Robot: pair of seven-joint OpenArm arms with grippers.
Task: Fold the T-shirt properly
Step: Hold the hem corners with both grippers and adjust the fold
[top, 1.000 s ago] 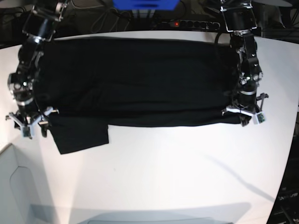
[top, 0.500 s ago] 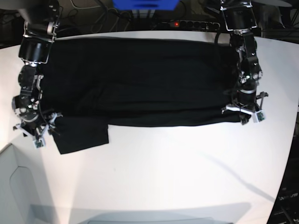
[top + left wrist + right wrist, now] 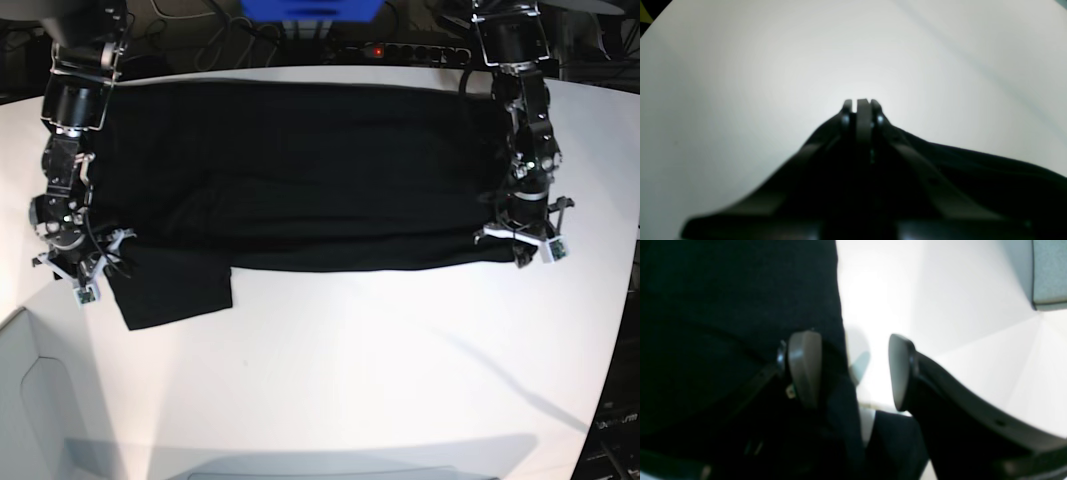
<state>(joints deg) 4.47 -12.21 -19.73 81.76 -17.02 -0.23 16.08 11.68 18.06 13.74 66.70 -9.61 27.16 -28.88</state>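
1. The T-shirt (image 3: 300,170) lies spread across the far half of the white table (image 3: 380,370), stretched as a wide black band between the two arms.
2. Its near long edge looks doubled over, with a soft crease running lengthwise, so one long fold seems to be in place. That is a judgement from the ridges in the cloth, which is too dark to read clearly.
3. One sleeve (image 3: 175,290) sticks out flat toward the near side, at the base view's left end, untucked.
4. The left gripper (image 3: 862,105) is pinched tight. In its wrist view, black cloth rises to the tips, so it appears to hold the shirt's edge at that end. In the base view it sits at the shirt's near corner.
5. The right gripper (image 3: 846,370) stands wide. One pad (image 3: 805,366) sits over the cloth, the other over bare table, with the shirt's edge running between them. It holds nothing.
6. Left to do, as I judge it: bring the loose sleeve in, then fold the long band crosswise into a compact stack. The job looks less than half done.
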